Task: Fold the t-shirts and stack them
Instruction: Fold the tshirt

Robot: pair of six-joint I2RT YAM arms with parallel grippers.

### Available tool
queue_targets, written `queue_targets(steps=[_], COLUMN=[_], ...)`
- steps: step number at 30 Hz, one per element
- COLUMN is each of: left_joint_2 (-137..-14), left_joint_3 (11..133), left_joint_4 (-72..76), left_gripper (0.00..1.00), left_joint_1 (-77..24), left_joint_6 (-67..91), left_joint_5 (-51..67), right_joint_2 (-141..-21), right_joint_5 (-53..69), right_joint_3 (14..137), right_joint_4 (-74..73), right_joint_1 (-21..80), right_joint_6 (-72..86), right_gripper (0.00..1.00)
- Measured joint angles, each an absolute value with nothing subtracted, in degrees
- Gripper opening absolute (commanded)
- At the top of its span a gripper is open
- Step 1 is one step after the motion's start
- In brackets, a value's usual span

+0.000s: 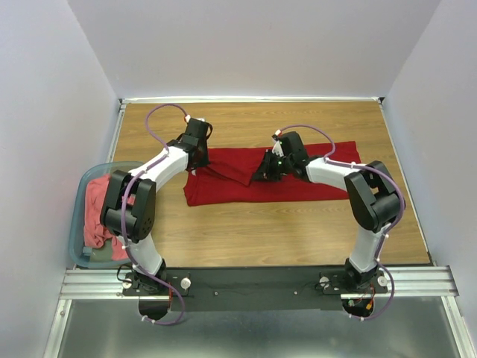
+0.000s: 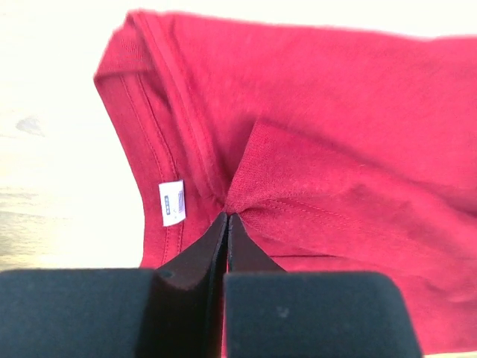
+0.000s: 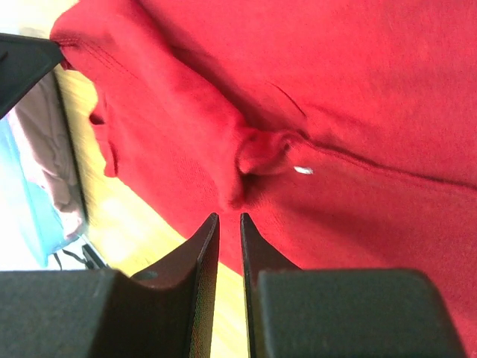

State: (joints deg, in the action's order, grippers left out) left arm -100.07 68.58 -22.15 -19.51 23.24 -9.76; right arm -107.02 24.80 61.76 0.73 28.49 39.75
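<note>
- Your left tool [image 2: 227, 218] is clenched on a pinch of the red shirt [image 1: 298, 186]. The cloth puckers right at the tips.
- That pinch sits just at 3 o'clock of the white label [image 2: 172, 202], by the collar.
- In the top view, the left tool is at the shirt's 9 o'clock end.
- Your right tool [image 3: 229, 218] is nearly shut, with a narrow gap between the jaws and nothing in it.
- A small bunched ridge of red cloth lies just past its tips, toward 12 o'clock in the wrist view.
- From above, the right tool hangs over the shirt's middle.
- The red shirt lies flat on the tabletop [image 1: 261, 239], stretched from 9 to 3 o'clock and creased near the left tool.
- The pink shirt [image 1: 97, 209] is crumpled in the tub [image 1: 78, 224] at the tabletop's 9 o'clock edge, apart from the red one.
</note>
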Motion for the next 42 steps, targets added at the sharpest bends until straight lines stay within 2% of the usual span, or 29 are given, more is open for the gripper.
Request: queue_targets(steps=[1,4,8,9,13,16,23,31,33,37,38,40,42], left_joint_2=[-99.83,-99.55,-99.18,-98.87,-96.18,-94.04,-100.64,-109.8,-110.93,-111.85,-111.7,-111.04,-108.53], left_joint_3=[68.71,68.84,68.62,68.58,68.55,67.88,66.78,68.1,69.45,71.48,71.81,72.01,71.83], left_joint_4=[-22.02,-22.17,-22.41,-22.48,-22.02,-18.09,-9.63,-6.83,-6.85,-7.62,-8.12,-9.47,-11.03], left_gripper=[0.48,0.64,0.65,0.63,0.37,0.28,0.25,0.25,0.27,0.43,0.5,0.57,0.59], left_joint_1=[-19.51,-19.51,-19.51,-19.49,-19.49,-19.44,-19.44,-19.11,-18.85,-18.74,-18.72,-18.59,-18.7], left_joint_6=[23.0,22.7,22.9,22.96,23.57,24.53,27.46,29.47,29.85,29.8,29.67,29.28,28.91], left_joint_5=[-9.76,-9.76,-9.76,-9.76,-9.72,-7.97,-1.39,0.36,0.69,0.54,0.12,-1.21,-2.81], right_joint_2=[-106.87,-106.59,-106.17,-106.13,-106.13,-106.19,-112.12,-121.19,-121.1,-118.96,-117.14,-112.64,-107.79], right_joint_5=[24.71,24.38,24.01,24.03,25.69,28.53,32.58,36.71,37.17,36.93,35.99,32.99,28.88], right_joint_3=[62.24,62.48,62.54,62.85,65.21,66.52,68.69,65.47,65.19,63.24,62.57,61.54,61.39], right_joint_4=[0.62,-0.1,-0.58,-0.89,-1.37,1.91,10.94,18.15,19.38,19.14,17.08,13.02,8.82], right_joint_1=[28.49,28.49,28.47,28.47,28.47,28.42,28.14,23.38,22.46,21.54,21.41,21.15,20.86], right_joint_6=[39.4,39.03,38.65,38.61,38.59,39.44,42.94,48.45,48.4,46.76,45.12,42.3,38.7], right_gripper=[0.27,0.3,0.32,0.32,0.32,0.32,0.31,0.32,0.32,0.35,0.36,0.37,0.38])
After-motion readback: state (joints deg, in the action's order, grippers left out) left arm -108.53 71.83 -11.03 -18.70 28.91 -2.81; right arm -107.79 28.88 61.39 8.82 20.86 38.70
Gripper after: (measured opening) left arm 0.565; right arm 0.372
